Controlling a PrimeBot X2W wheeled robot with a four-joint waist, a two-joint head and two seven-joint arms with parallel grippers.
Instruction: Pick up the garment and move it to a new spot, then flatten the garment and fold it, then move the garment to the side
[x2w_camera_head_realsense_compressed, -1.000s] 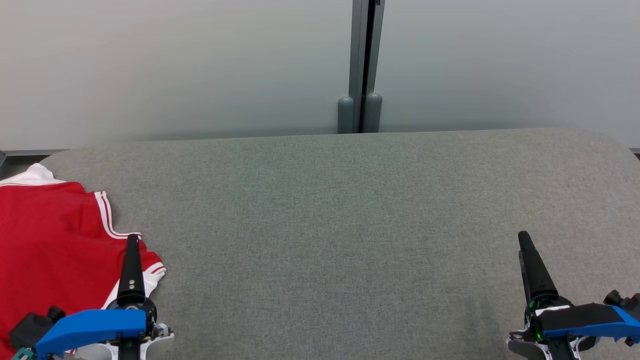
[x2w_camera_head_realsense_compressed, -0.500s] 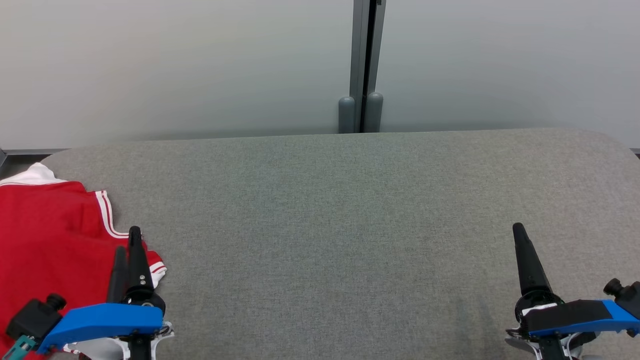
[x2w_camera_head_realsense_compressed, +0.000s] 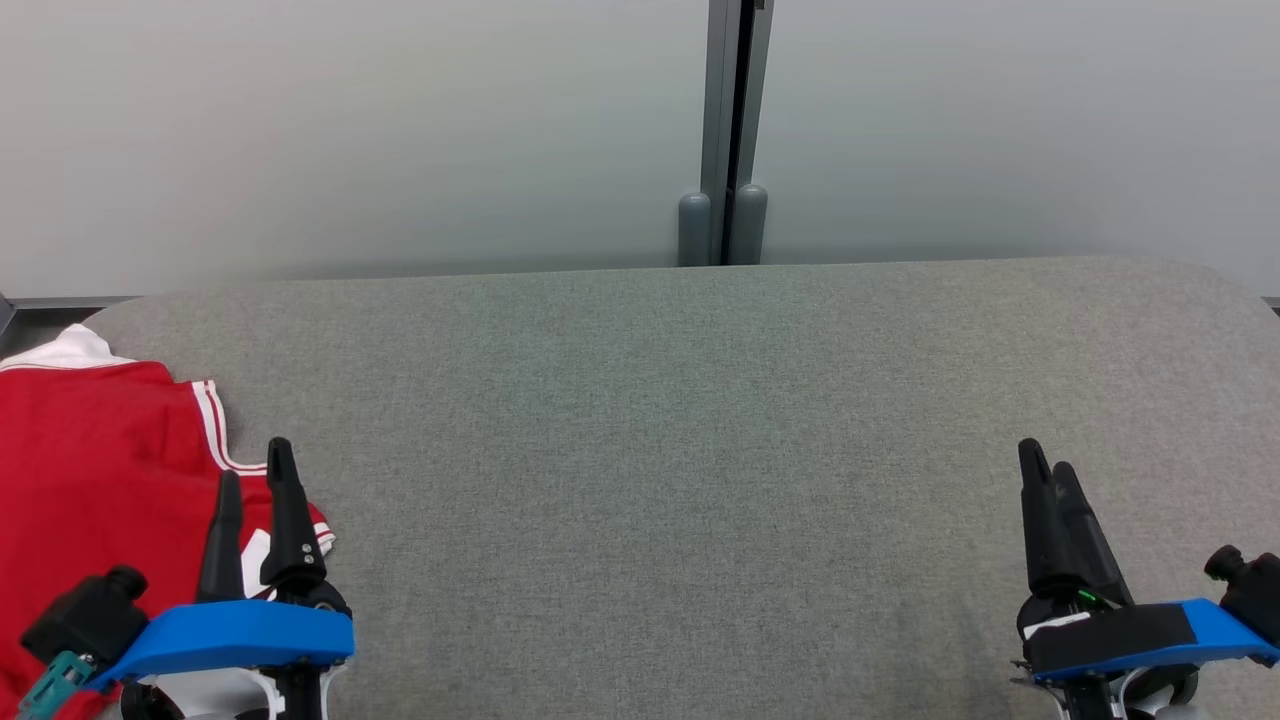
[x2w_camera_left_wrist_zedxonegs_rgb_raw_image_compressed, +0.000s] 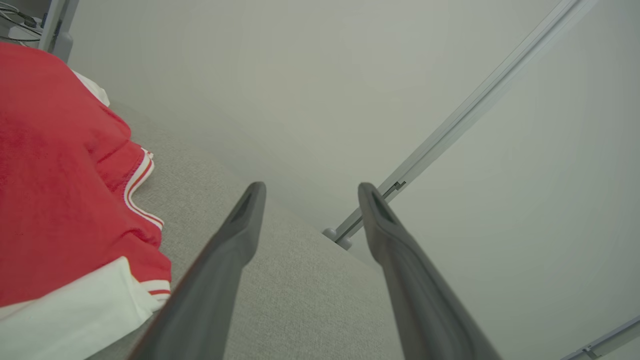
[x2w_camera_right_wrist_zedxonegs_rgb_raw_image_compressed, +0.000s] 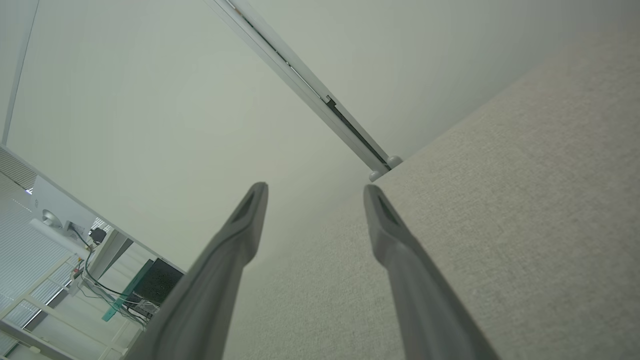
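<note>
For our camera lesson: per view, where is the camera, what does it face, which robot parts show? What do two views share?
Head view: on head, looking down at grey table; left gripper, right gripper.
Left wrist view: left wrist, facing partition wall; open fingers.
Right wrist view: right wrist, facing that wall; open fingers.
Shared: red shirt, in head and left wrist views.

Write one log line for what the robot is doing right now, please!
shirt: red, at left edge of table, not held | left gripper: open, beside shirt | right gripper: open, over table
</note>
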